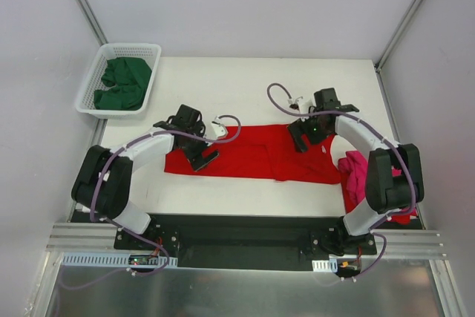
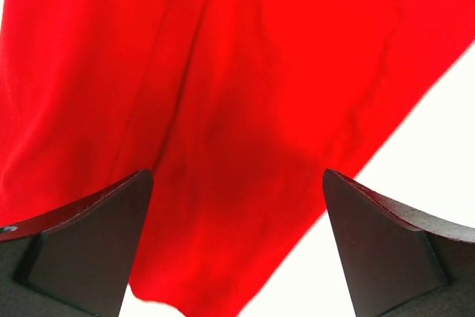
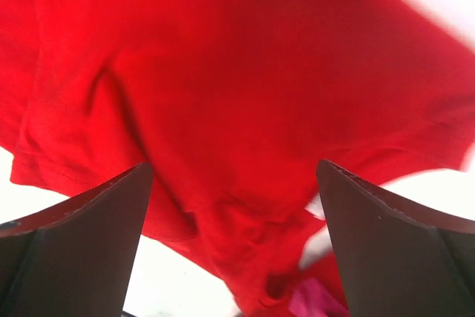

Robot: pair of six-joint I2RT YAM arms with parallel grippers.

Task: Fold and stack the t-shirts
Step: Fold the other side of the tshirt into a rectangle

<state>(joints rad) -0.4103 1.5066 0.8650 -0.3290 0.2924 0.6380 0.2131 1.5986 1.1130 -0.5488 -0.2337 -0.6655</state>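
Note:
A bright red t-shirt [image 1: 256, 155] lies spread flat across the middle of the white table. My left gripper [image 1: 199, 155] hovers open over its left end; the left wrist view shows red cloth [image 2: 223, 109] between the wide-apart fingers. My right gripper [image 1: 306, 135] hovers open over the shirt's right end, near the collar; the right wrist view shows rumpled red cloth [image 3: 245, 109] below the spread fingers. A magenta-pink t-shirt [image 1: 355, 172] lies bunched at the right, behind my right arm, and shows in the right wrist view [image 3: 315, 302]. Dark green t-shirts [image 1: 122, 83] lie in the basket.
A white plastic lattice basket [image 1: 93, 79] stands at the back left corner of the table. Grey walls close in the table on the left, back and right. A black base plate [image 1: 237, 231] runs along the near edge.

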